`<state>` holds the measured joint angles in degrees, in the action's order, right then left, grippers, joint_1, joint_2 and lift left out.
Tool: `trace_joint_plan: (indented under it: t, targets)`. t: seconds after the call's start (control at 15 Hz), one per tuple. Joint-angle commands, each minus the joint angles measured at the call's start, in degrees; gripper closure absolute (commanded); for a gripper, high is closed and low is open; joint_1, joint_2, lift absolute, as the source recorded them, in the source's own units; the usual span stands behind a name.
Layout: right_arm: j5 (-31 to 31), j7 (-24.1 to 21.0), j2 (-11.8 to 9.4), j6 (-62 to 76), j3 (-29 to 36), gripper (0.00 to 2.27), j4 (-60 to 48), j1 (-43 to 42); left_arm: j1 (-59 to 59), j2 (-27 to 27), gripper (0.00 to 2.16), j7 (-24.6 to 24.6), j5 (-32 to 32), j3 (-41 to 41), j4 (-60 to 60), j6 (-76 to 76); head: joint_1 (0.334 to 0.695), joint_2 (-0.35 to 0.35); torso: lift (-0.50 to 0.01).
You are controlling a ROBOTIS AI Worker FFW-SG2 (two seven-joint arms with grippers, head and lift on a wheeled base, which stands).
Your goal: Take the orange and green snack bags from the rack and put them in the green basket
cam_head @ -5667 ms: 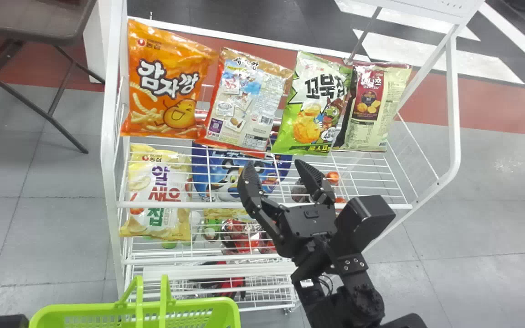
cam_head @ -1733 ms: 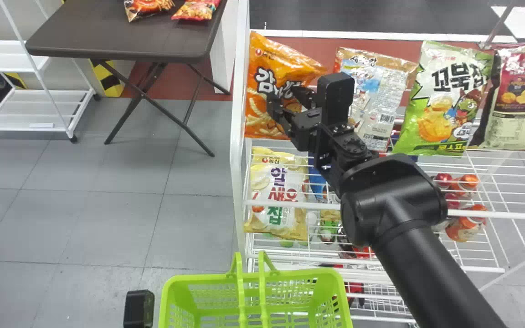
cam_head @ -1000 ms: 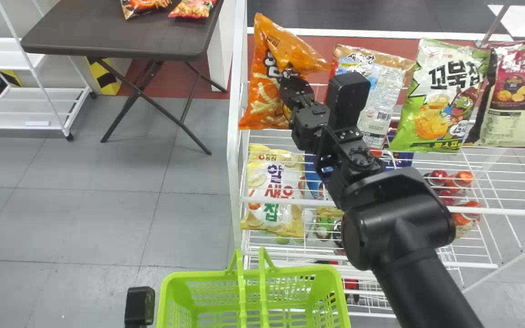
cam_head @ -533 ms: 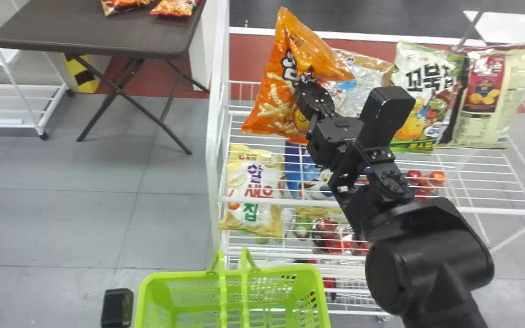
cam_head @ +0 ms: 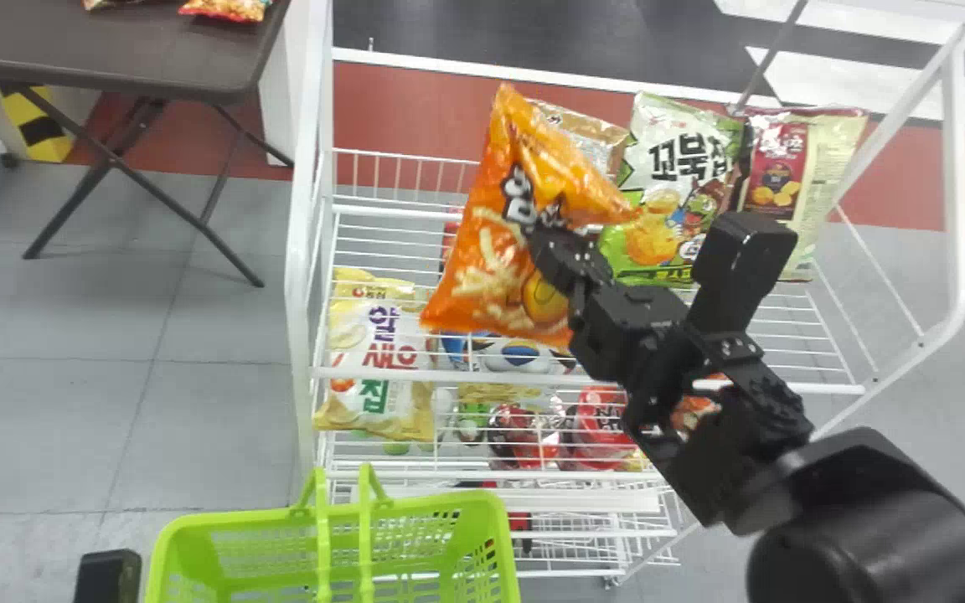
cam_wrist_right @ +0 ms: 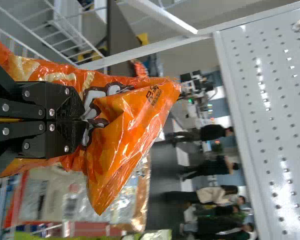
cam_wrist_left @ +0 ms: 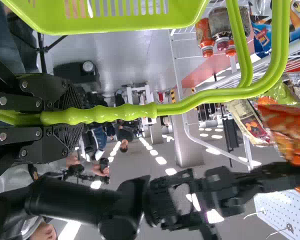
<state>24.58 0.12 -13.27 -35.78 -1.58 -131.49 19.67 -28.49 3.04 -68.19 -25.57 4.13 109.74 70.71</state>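
Observation:
In the head view my right gripper (cam_head: 558, 226) is shut on the front of the orange snack bag (cam_head: 482, 276), which hangs tilted before the rack. The right wrist view has the gripper (cam_wrist_right: 82, 120) pinching the crumpled orange bag (cam_wrist_right: 125, 145). On the upper shelf stands the green snack bag (cam_head: 675, 193), its lower left part behind the orange bag. The green basket (cam_head: 239, 523) is at the bottom, left of centre. In the left wrist view my left gripper (cam_wrist_left: 55, 117) is closed around the handle of the basket (cam_wrist_left: 120, 20).
The white wire rack (cam_head: 302, 251) also holds a brown-and-silver bag (cam_head: 591, 138), a red-and-cream bag (cam_head: 809, 167) and, lower down, a yellow chip bag (cam_head: 378, 360). Its front rail (cam_head: 482, 377) lies between basket and upper shelf. A dark table (cam_head: 131, 42) stands at far left.
The right gripper has closed on the orange bag and drawn it off its place, tilting it toward the rack's front. The head view has panned right, and the basket appears farther left in it.

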Motion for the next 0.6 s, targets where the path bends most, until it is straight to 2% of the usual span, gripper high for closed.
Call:
trace_joint_plan:
  t: [0.0,0.27,0.53]
  targets:
    - [3.72,0.14,-1.23,-11.47,4.31,2.25,-6.76,4.06,0.28,-0.05,2.15,0.43,0.00,-0.09,-0.05,-0.08,0.695,-0.254,0.000]
    - [8.29,0.85,-1.76,-32.39,9.75,2.25,-14.14,6.96,0.11,-0.58,2.15,0.52,0.00,0.00,-0.05,-0.08,0.695,-0.306,0.000]
    - [8.47,3.04,0.35,-51.19,10.19,2.25,-15.90,7.40,0.02,-0.58,2.15,0.78,0.00,-0.09,0.04,-0.08,0.695,-0.350,0.000]
